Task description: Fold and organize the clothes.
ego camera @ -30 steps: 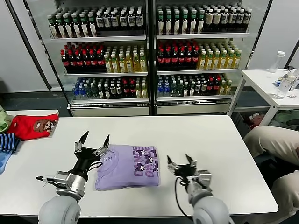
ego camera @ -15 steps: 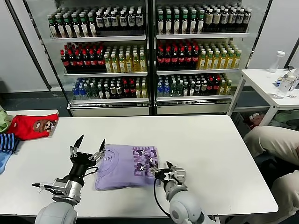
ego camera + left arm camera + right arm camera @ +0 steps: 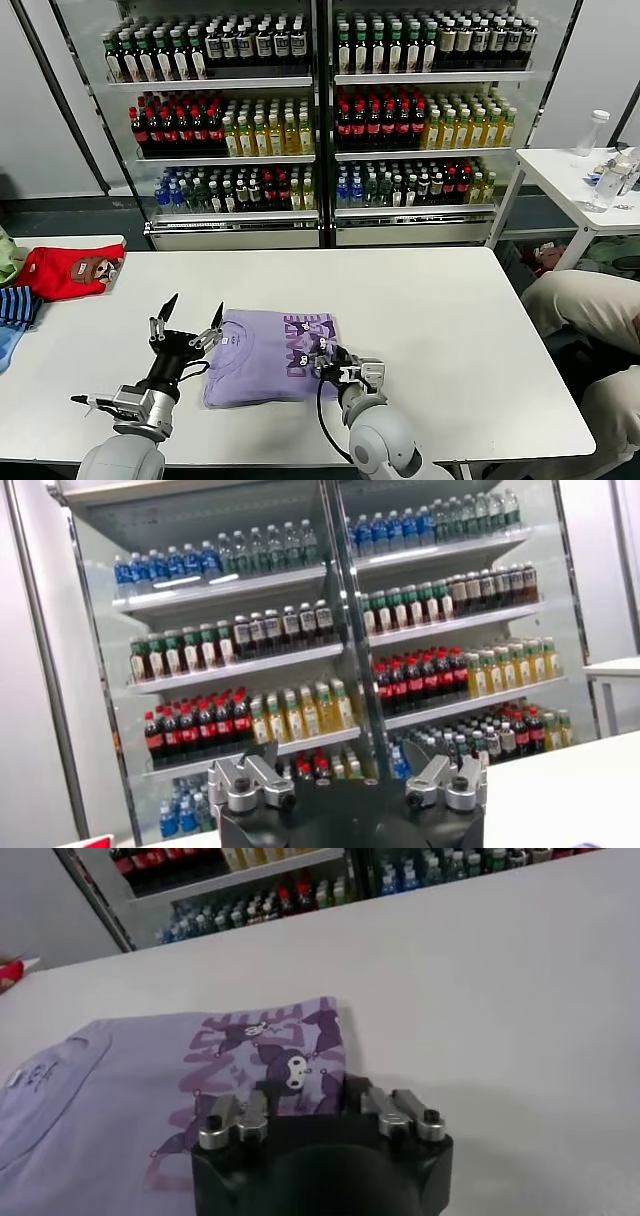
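Observation:
The lavender t-shirt [image 3: 262, 357] lies folded on the white table [image 3: 440, 310], with its dark printed graphic facing up on its right half. In the right wrist view the t-shirt [image 3: 120, 1088] fills the near left. My right gripper [image 3: 336, 356] is open and low at the shirt's right edge, near its front corner. There [image 3: 310, 1094], one finger is over the print and the other over bare table. My left gripper [image 3: 190, 318] is open and empty, fingers pointing up, just left of the shirt's collar side. Its wrist view [image 3: 343, 755] shows mostly the drinks cooler.
A red garment with a cartoon face [image 3: 72, 271] and a blue striped garment [image 3: 14, 306] lie at the table's far left. A drinks cooler [image 3: 320, 120] stands behind the table. A person's legs [image 3: 585, 305] are at the right, beside a small side table [image 3: 585, 175].
My right gripper has moved left from the bare table to the shirt's right edge and dropped lower. My left gripper has sunk and pulled back slightly, still open.

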Robot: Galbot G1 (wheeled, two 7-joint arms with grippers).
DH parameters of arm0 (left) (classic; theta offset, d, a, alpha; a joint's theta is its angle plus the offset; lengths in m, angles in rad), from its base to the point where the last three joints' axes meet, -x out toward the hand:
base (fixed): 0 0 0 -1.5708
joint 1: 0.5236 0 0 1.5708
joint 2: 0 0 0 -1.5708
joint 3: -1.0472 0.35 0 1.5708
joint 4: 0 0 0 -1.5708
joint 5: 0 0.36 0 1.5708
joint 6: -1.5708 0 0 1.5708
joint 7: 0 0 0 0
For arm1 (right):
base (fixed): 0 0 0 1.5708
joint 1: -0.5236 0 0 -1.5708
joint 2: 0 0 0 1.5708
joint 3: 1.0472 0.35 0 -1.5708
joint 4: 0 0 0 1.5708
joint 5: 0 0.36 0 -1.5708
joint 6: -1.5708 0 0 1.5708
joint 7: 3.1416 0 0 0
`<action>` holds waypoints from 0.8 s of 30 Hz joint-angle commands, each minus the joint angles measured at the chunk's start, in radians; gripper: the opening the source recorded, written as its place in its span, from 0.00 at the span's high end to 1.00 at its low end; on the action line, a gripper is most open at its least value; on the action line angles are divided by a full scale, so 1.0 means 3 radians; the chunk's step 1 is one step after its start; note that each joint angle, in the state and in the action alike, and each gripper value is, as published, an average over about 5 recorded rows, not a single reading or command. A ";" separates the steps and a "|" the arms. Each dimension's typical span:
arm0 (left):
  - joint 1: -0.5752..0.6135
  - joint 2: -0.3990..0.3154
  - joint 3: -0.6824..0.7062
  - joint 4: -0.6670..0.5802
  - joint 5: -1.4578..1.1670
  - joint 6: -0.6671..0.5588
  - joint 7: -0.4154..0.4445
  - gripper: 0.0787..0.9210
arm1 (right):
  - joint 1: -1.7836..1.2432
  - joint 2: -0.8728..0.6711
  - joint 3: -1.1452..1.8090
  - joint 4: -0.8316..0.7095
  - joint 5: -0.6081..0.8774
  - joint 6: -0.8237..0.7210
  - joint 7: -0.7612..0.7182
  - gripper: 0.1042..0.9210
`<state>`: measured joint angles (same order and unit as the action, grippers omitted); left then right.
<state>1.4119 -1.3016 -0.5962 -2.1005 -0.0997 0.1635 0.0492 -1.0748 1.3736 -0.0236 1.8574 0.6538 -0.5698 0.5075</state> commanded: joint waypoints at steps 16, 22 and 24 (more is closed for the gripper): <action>-0.0186 0.0011 -0.0033 0.0457 0.0049 -0.0196 0.0021 0.12 | -0.0300 -0.0885 0.0725 0.0933 -0.0153 0.0024 -0.0359 0.99; -0.0200 -0.0024 -0.0025 0.0531 0.0097 -0.0306 0.0090 0.12 | -0.0402 -0.0928 0.0859 0.0899 -0.0306 0.0019 -0.0486 0.99; -0.0197 -0.0035 -0.0021 0.0543 0.0098 -0.0365 0.0127 0.12 | -0.0429 -0.0860 0.0835 0.0882 -0.0464 0.0048 -0.0538 0.99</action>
<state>1.3573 -1.3081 -0.6049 -1.9787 -0.0786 0.0990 0.0641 -1.1484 1.1833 0.1488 2.0591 0.6052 -0.5661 0.4074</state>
